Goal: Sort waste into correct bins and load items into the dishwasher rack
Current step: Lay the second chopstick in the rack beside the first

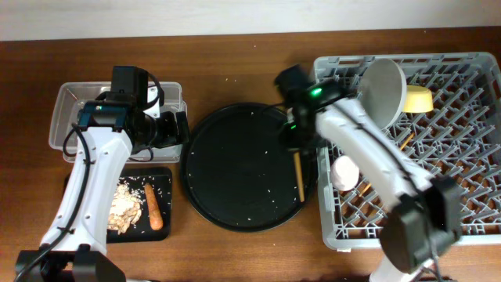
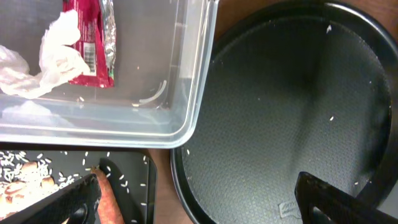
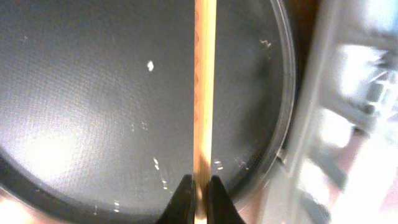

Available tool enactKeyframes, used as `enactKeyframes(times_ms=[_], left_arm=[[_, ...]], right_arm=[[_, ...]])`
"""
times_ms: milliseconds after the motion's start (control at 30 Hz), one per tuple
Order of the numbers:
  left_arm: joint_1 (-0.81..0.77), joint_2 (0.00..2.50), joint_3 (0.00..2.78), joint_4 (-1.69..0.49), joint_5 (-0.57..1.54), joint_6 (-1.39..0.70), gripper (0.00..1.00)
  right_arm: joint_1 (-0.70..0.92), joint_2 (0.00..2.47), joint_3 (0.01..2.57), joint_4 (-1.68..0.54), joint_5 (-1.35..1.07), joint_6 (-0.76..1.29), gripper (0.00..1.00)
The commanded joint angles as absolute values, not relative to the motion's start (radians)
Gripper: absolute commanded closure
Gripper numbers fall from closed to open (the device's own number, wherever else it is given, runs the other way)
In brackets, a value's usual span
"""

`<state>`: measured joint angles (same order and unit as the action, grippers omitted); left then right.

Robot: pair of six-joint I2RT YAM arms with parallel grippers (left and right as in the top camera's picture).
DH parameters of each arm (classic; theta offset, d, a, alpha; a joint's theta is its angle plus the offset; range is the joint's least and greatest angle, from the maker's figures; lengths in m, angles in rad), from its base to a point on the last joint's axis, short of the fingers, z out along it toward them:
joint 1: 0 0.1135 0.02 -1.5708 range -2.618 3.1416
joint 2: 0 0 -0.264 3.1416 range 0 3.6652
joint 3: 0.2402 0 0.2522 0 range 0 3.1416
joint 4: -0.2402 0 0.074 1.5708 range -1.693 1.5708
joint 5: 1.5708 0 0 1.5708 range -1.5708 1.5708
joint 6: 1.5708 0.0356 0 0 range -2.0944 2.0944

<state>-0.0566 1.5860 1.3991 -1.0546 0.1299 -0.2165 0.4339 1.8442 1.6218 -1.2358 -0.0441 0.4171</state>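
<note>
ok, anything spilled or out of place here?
Loose rice grains are scattered over the round black tray, outside either bin. A few seem to lie in the clear tub beside the red wrapper. The chopstick in the right gripper looks straight. Nothing else stands out.

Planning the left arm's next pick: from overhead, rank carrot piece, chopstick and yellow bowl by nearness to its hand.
1. Carrot piece, just below the left hand.
2. Chopstick, over the round tray, rightward.
3. Yellow bowl, far right in the dishwasher rack.
</note>
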Motion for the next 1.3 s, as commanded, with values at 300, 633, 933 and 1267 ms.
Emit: enactKeyframes(times_ms=[300, 633, 933, 1267], left_arm=[[-0.058, 1.587, 1.402, -1.053, 0.126, -0.207, 0.01], [-0.059, 1.587, 1.402, -1.053, 0.126, -0.207, 0.01], [-0.058, 1.587, 1.402, -1.052, 0.126, -0.207, 0.01], [-0.058, 1.587, 1.402, -1.053, 0.126, -0.207, 0.01]], right_arm=[[-0.360, 1.618, 1.632, -1.375, 0.012, 0.318, 0.96], [-0.436, 1.630, 1.515, -1.111, 0.076, -0.379, 0.96], [-0.432, 1.640, 1.515, -1.092, 0.054, -0.463, 0.72], [-0.432, 1.634, 1.515, -1.085, -0.196, -0.384, 0.24]])
